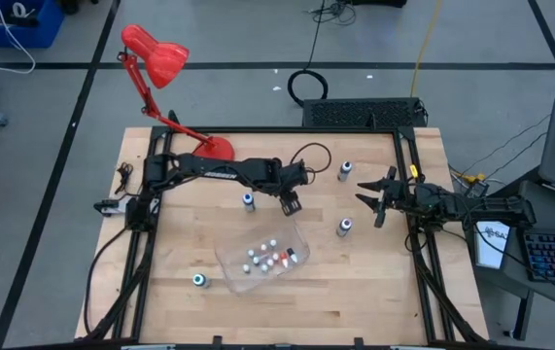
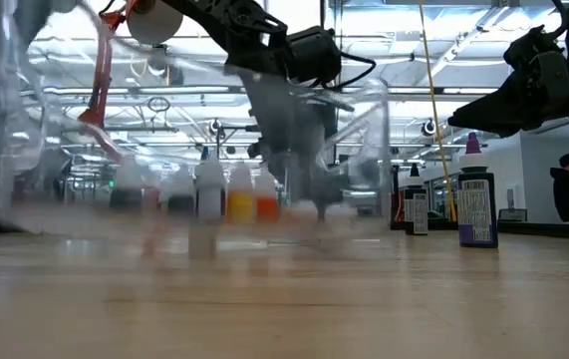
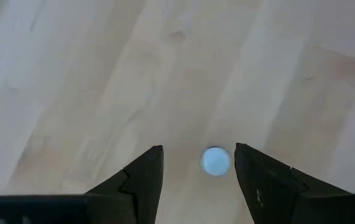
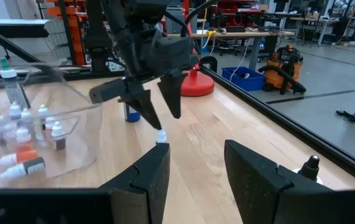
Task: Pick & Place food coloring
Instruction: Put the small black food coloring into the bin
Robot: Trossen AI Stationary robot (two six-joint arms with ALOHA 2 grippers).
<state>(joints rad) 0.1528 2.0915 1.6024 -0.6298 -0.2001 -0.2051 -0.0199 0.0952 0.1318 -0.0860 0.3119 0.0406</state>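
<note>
The high view looks straight down from well above on the whole pale wooden table [image 1: 160, 262], both dark arms and the grey floor around it. The low view sits at table-top height, facing level across the wood into the bright room, so close to the clear rectangular plastic tray [image 2: 55, 130] that its wall fills the near field; the high view shares that tray [image 1: 233, 258]. The left wrist view faces down, close above bare wood, past the left gripper [image 3: 199, 165] to a small white bottle cap [image 3: 216, 160] between its fingers. The right wrist view faces level across the table past the right gripper [image 4: 196, 165] toward the left gripper [image 4: 158, 102] just ahead
</note>
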